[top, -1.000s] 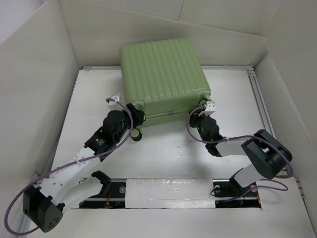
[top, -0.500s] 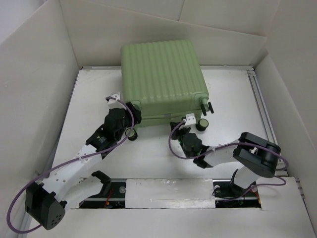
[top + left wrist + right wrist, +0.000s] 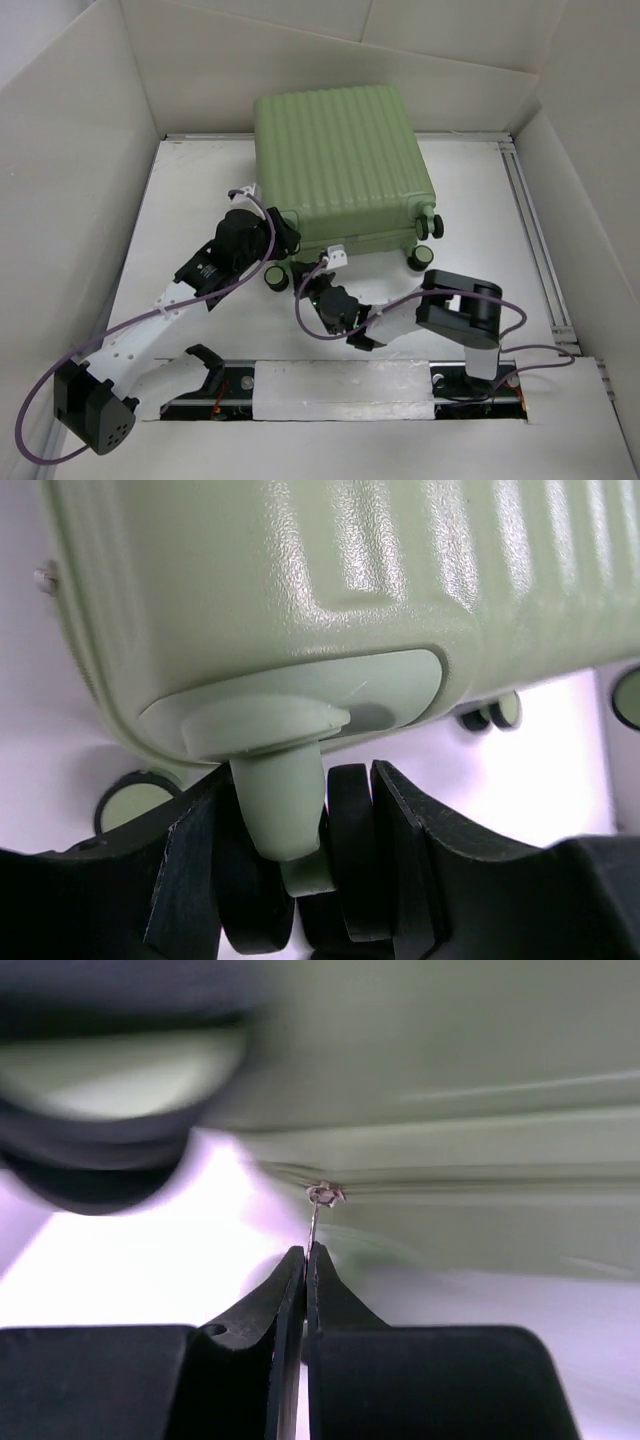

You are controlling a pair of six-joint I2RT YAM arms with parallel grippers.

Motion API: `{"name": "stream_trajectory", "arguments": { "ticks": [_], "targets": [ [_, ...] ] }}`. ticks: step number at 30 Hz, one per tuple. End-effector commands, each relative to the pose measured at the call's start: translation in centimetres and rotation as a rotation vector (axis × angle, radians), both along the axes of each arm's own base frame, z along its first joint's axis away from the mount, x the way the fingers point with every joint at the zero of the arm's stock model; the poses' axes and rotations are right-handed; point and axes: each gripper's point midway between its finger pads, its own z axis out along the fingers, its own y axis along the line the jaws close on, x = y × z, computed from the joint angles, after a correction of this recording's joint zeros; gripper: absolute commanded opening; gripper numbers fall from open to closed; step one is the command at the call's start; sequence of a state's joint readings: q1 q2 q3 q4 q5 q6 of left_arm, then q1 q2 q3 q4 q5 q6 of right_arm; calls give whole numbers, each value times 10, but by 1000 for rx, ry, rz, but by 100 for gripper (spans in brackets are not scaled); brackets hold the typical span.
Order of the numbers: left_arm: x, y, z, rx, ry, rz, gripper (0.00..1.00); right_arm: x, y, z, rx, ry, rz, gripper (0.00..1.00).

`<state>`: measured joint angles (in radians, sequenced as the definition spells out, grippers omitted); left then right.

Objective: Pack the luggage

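**A pinch on the zip, a hold on the wheel**

Closest to us, the right gripper is pinched almost flat on the thin zip pull, low on the near side of the luggage. Just to its left, the left gripper stands about half wide. It holds a wheel at the near left corner between its fingers. Behind both, the luggage lies flat with its lid down, in the far middle of the tabletop. Two of its other wheels stick out at the near right corner.

We think two things could go wrong. The zip pull is tiny and smooth, so a tug at a slant could make it slip out of the right gripper. The wheel is round, so it could roll out of the left gripper, and then the luggage would slide or spin when the zip is pulled.

A second ago we saw the right gripper at the near right corner, not yet shut so tight. Now it has come left along the near side. The luggage has turned a little and moved to the right. The left gripper has gone with it, on the same wheel.
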<state>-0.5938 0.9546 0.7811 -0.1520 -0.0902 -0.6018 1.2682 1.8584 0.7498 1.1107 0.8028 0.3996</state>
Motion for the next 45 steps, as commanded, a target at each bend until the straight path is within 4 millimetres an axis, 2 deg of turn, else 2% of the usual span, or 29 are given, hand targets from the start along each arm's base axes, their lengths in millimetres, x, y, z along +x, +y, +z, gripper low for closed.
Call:
{"name": "stream_trajectory", "arguments": {
  "ticks": [1, 3, 4, 5, 7, 8, 11, 13, 14, 15, 20, 21, 23, 24, 25, 26, 27, 28, 29, 31, 33, 35, 36, 39, 40, 42, 43, 44, 45],
  "targets": [
    [-29, -83, 141, -377, -293, -407, 0, -138, 113, 78, 364, -95, 665, 0],
    [-40, -85, 155, -402, -305, -449, 0, -144, 124, 87, 432, -107, 708, 0],
    [-45, -84, 169, -423, -321, -458, 0, -146, 135, 101, 478, -116, 730, 0],
    [-50, -83, 171, -433, -314, -470, 0, -149, 146, 89, 482, -90, 756, 0],
    [-63, -82, 186, -476, -322, -507, 0, -152, 163, 99, 539, -84, 785, 0],
    [-66, -83, 190, -489, -320, -518, 0, -152, 168, 87, 541, -66, 788, 0],
    [-72, -82, 189, -522, -310, -524, 0, -142, 164, 85, 638, -16, 734, 0],
    [-77, -83, 186, -540, -301, -543, 0, -127, 148, 93, 689, -11, 671, 0],
    [-76, -83, 186, -544, -311, -545, 0, -120, 132, 76, 675, 23, 612, 0],
    [-76, -84, 181, -549, -293, -541, 0, -119, 118, 92, 705, 11, 599, 0],
    [-67, -95, 158, -528, -258, -561, 0, -115, 60, 82, 589, 68, 504, 0],
    [-69, -101, 159, -550, -268, -579, 0, -116, 45, 66, 542, 89, 489, 0],
    [-61, -113, 156, -491, -295, -526, 0, -117, 28, 73, 523, 97, 477, 0],
    [-75, -141, 155, -463, -270, -581, 0, -115, 14, 76, 528, 114, 452, 0],
    [-80, -155, 155, -440, -270, -593, 0, -119, 14, 62, 491, 144, 444, 0],
    [-83, -166, 157, -425, -277, -590, 0, -118, 11, 64, 472, 161, 430, 0],
    [-88, -179, 155, -414, -279, -587, 0, -122, 11, 63, 461, 177, 437, 0],
    [-91, -185, 166, -440, -305, -595, 0, -124, 9, 61, 447, 184, 422, 0],
    [-91, -185, 178, -461, -328, -595, 0, -122, 10, 59, 428, 190, 410, 0],
    [-91, -190, 182, -486, -323, -604, 0, -127, 15, 61, 430, 204, 421, 0],
    [-94, -196, 201, -548, -347, -627, 0, -129, 25, 65, 441, 202, 420, 0],
    [-102, -213, 204, -592, -317, -707, 0, -127, 35, 76, 471, 193, 399, 0],
    [-106, -218, 220, -650, -315, -731, 0, -125, 41, 71, 470, 193, 389, 0],
    [-121, -239, 218, -676, -279, -768, 0, -118, 59, 93, 541, 136, 372, 0],
    [-121, -243, 214, -670, -271, -760, 0, -116, 64, 92, 561, 119, 363, 0],
    [-117, -235, 215, -696, -269, -706, 0, -115, 65, 98, 583, 100, 365, 9],
    [-115, -230, 200, -677, -253, -683, 0, -115, 62, 96, 576, 101, 364, 29],
    [-107, -222, 200, -668, -270, -621, 0, -120, 58, 95, 569, 106, 372, 41],
    [-108, -207, 209, -672, -296, -589, 12, -121, 53, 89, 553, 118, 371, 49]
  ]
}}
